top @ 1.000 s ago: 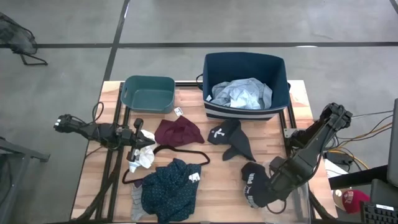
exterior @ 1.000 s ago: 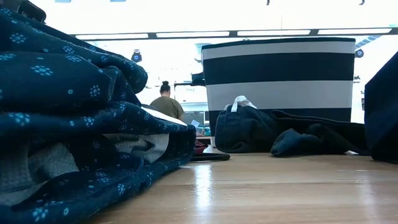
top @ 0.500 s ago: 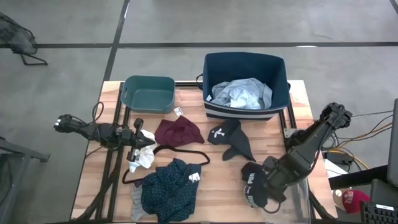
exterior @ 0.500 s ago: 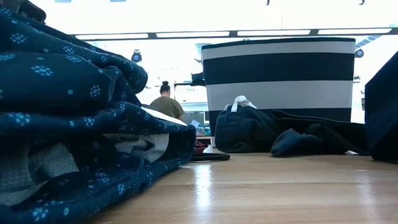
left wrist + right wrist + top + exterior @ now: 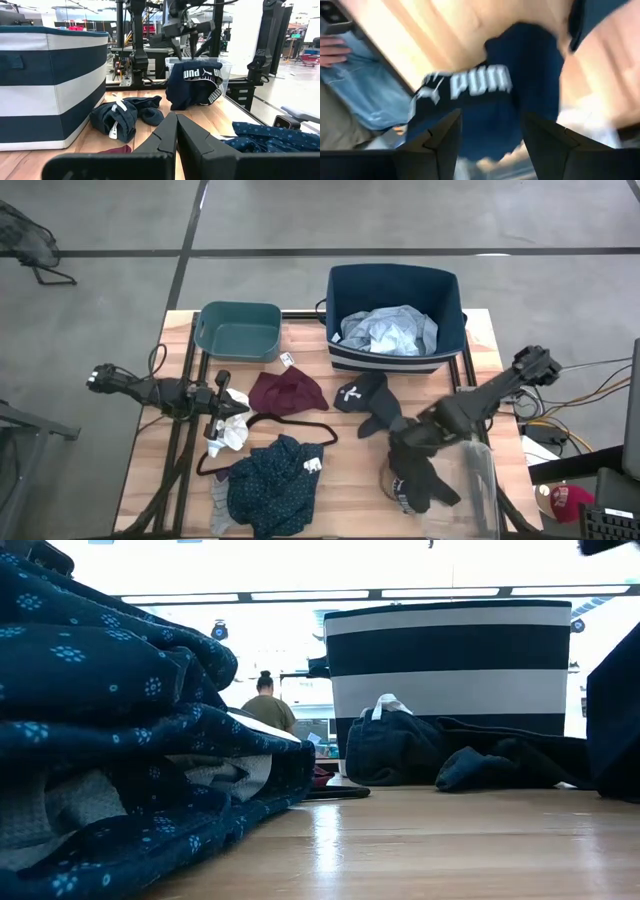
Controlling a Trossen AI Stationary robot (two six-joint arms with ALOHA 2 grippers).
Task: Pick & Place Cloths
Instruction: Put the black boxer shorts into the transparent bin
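My right gripper (image 5: 405,436) is over the table's near right part, part open above black briefs (image 5: 418,480) with a white-lettered waistband (image 5: 480,85). The left wrist view shows them resting on the table. My left gripper (image 5: 216,394) is shut and waits at the left side beside a white sock (image 5: 233,418). On the table lie a maroon piece (image 5: 287,391), a navy patterned top (image 5: 272,486) and a dark piece with a white mark (image 5: 370,406). A pale grey-blue shirt (image 5: 388,330) lies in the striped bin (image 5: 452,300). My right gripper holds nothing between the two fingers (image 5: 178,47), coming from above and pointing down. The briefs lie below the fingers, bunched up.
A teal tub (image 5: 238,330) stands at the far left. A thin black hanger (image 5: 270,424) lies between the maroon piece and the patterned top. A clear container (image 5: 482,480) sits at the near right corner. A person in jeans (image 5: 355,85) is beyond the table edge.
My right gripper has moved from the near right corner toward the table's middle and far side. It has come over the black briefs, so they now lie below it. The left arm has kept still.
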